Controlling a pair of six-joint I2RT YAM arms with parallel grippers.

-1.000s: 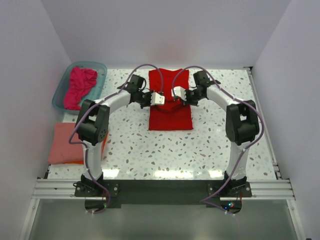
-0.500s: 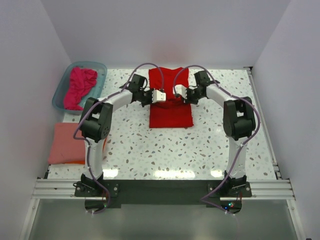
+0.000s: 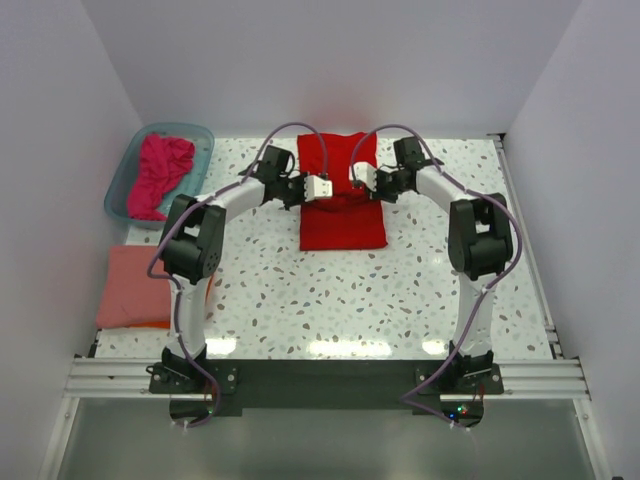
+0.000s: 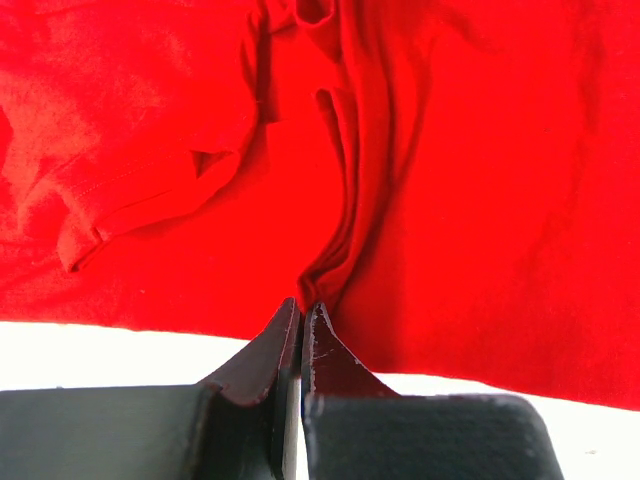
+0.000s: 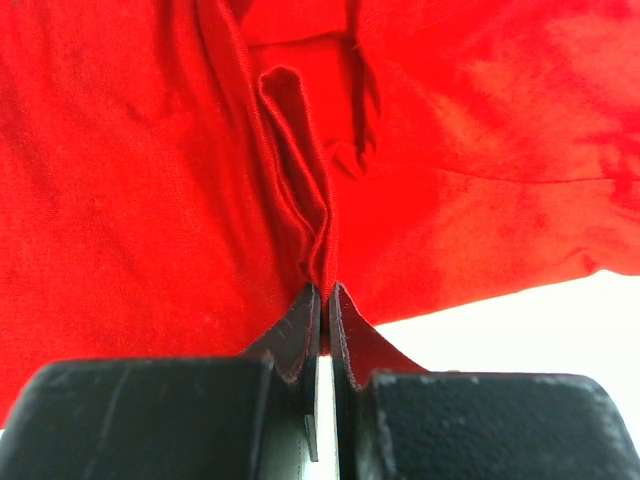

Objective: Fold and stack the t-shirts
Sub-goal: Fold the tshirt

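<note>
Red t-shirt (image 3: 345,228) lies flat at twelve o'clock from the middle of the table (image 3: 400,290). The left gripper (image 4: 301,305) and right gripper (image 5: 325,290) are each pinched tight on a raised ridge of its cloth, at nine and three o'clock on the shirt. To fold it well, I judge both pinches should lift level and travel together, so the layers land square. At eight o'clock the salmon-pink folded t-shirt (image 3: 135,285) awaits it. The magenta t-shirt (image 3: 160,170) in the teal tub (image 3: 200,150) at ten o'clock is well apart, so neither seems to obstruct.
</note>
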